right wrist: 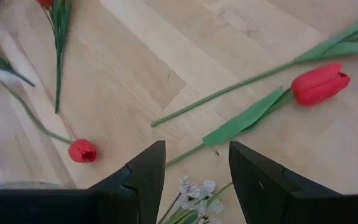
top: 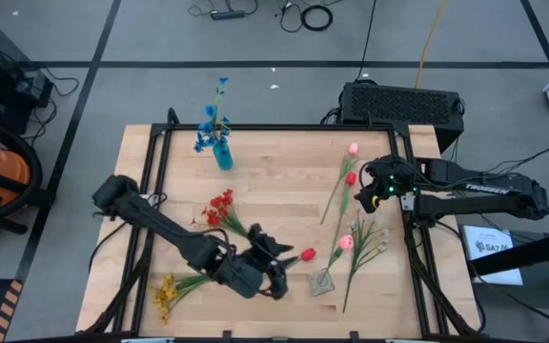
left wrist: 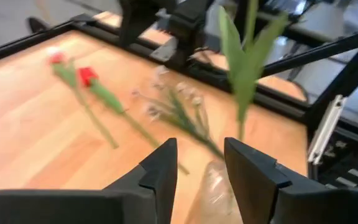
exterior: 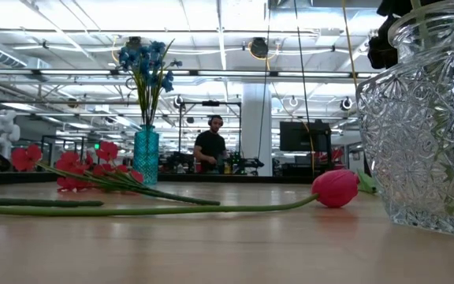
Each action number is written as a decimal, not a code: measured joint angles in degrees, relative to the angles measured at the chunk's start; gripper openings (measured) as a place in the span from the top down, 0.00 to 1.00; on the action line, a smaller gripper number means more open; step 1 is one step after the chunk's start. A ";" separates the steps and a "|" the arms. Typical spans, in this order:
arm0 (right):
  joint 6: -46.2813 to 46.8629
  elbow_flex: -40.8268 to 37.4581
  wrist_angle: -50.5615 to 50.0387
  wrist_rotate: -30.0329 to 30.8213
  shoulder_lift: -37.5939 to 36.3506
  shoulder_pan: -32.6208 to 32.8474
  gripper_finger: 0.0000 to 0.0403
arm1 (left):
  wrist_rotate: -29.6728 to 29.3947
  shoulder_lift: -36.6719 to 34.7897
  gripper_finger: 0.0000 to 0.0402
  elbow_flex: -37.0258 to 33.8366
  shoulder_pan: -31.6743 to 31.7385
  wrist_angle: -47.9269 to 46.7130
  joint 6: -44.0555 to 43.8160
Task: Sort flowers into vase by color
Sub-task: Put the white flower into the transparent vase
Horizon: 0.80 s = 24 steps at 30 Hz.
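Both arms (top: 160,224) are made of dark, rounded segments; white lettering is printed on the right arm (top: 484,191).

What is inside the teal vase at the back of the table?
The teal vase holds blue flowers standing upright. Their lower stems are seen only dimly through its wall, so the bottom cannot be checked.

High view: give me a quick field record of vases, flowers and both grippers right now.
teal vase: upright at the table's far side, holds the blue flowers
clear vase: near front edge, holds a pink tulip
red tulip: lying on the table beside the left gripper
red cluster: lying mid-table
yellow sprigs: lying at front left
left gripper: open, holding nothing, next to the clear vase
right gripper: open, above loose tulips at the right
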 joint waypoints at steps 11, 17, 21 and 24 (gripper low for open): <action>12.29 0.00 1.20 -0.16 0.31 1.00 0.59 | -0.81 -9.66 0.80 -4.47 -3.76 -21.89 -2.79; 20.71 0.01 4.30 0.88 2.95 5.57 0.70 | -0.97 -20.50 0.81 -20.94 -4.34 -17.45 -7.25; 26.56 3.69 1.46 2.77 6.64 9.51 0.81 | -0.44 -30.56 0.81 -34.12 -4.34 -5.77 -5.71; 31.40 9.05 -5.86 5.24 10.24 12.79 0.90 | -0.37 -37.95 0.81 -43.34 -4.33 0.29 -3.88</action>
